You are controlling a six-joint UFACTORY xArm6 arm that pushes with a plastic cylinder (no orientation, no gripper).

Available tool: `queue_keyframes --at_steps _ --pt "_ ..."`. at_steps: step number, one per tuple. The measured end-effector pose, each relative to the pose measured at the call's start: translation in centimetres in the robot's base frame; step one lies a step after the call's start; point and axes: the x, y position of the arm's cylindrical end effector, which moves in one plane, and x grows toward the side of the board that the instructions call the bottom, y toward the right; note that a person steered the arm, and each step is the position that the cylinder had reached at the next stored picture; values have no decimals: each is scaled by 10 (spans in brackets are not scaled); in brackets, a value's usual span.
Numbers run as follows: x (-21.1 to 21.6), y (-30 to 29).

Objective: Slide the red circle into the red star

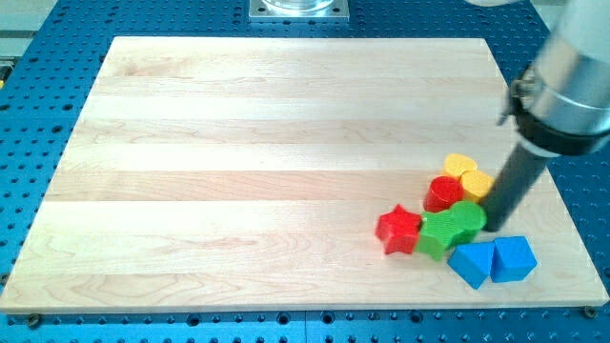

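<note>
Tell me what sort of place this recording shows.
Probably a robotics lab bench: a wooden board lies on a blue perforated metal table, with small coloured blocks such as the red star and red circle clustered beside my tip.

At the right edge of the frame, the arm (577, 90) is a pale grey cylinder with a darker band at its lower rim and a small dark fitting on its left side; below it a straight black rod narrows to my tip (495, 227)

Pale wooden board (267, 171), blue perforated table (38, 95), possibly a metal mount (298, 9) at the view's top
</note>
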Motion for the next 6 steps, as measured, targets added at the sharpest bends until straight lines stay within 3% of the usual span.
queue_keyframes --at_steps 2,3,4,5,6 --pt "-66 -17" --pt "-54 -24" --pt "-38 6" --pt "-34 -44" --pt "-56 -134"
